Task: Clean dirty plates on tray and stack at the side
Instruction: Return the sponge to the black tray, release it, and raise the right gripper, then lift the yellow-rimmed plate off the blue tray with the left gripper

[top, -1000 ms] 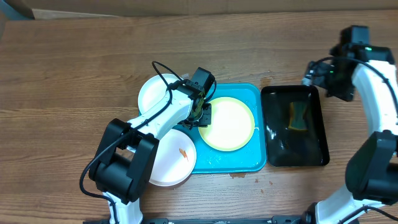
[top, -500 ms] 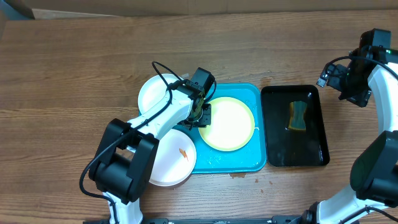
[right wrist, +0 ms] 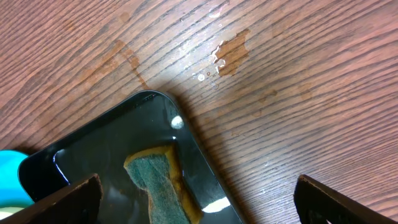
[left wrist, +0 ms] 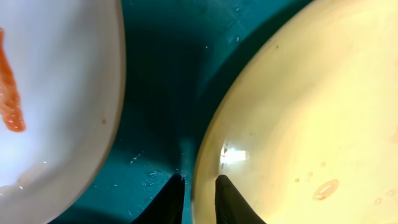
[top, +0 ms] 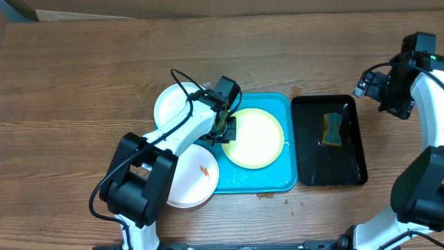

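A white plate with a yellow-green rim (top: 253,137) lies in the turquoise tray (top: 277,182). My left gripper (top: 226,129) is closing on its left rim; in the left wrist view the two jaws (left wrist: 196,190) straddle the plate's edge (left wrist: 298,112). A plain white plate (top: 172,104) overlaps the tray's back left corner. Another white plate (top: 189,182) with an orange speck overlaps the tray's front left corner and also shows in the left wrist view (left wrist: 56,106). My right gripper (top: 388,96) is open and empty, up above the table right of the black tray.
A narrow glossy black tray (top: 309,156) stands right of the turquoise tray and holds water and a green-yellow sponge (top: 333,129), also seen in the right wrist view (right wrist: 158,183). Wet patches (right wrist: 231,53) mark the wood beyond the black tray.
My right arm has moved right, away from the black tray, then stopped. My left gripper and the plates have not moved.
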`<state>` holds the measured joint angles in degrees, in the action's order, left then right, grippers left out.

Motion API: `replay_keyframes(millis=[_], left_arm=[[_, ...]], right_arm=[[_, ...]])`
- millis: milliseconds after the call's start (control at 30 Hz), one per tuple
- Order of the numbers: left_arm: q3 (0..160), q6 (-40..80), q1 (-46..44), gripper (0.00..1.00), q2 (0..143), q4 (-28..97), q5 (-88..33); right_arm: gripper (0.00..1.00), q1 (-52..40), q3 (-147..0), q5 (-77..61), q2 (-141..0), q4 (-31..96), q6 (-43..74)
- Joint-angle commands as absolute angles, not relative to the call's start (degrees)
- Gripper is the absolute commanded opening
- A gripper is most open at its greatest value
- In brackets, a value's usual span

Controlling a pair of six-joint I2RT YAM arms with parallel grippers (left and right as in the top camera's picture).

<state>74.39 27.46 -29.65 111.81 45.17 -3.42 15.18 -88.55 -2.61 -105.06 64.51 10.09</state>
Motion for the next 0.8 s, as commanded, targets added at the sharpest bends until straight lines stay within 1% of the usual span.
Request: replay_keyframes(millis=[0,133,233,300,333,533,767], left_arm=[[74.0,27.4,-30.4,0.2,112.8,45.2,-3.8],[74.0,27.4,-30.5,0.18,112.8,45.2,-3.8],[74.0,27.4,-30.5,0.09,112.8,45.1,-3.8],[74.0,27.4,-30.5,0.07,112.8,45.1,-3.9],[74.0,27.4,-30.4,0.04,112.8,45.2,-3.9],[78.8,26.7,-28.7,0.04,112.7,49.8,-4.0],[92.3,25.0,-28.0,0.04,112.4,55.6,-4.1]], right_arm=[[1.0,15.1,-89.3,-2.7,-104.2,64.4,10.3],[1.0,15.1,-89.3,-2.7,-104.2,64.4,10.3],[1.0,15.1,-89.3,-2.7,-104.2,64.4,10.3],[1.0,15.1,-89.3,-2.7,-104.2,64.4,10.3],[1.0,15.1,-89.3,-2.7,-104.2,64.4,10.3],[1.0,15.1,-89.3,-2.7,-104.2,64.4,10.3],[1.0,15.1,-89.3,-2.7,-104.2,64.4,10.3]])
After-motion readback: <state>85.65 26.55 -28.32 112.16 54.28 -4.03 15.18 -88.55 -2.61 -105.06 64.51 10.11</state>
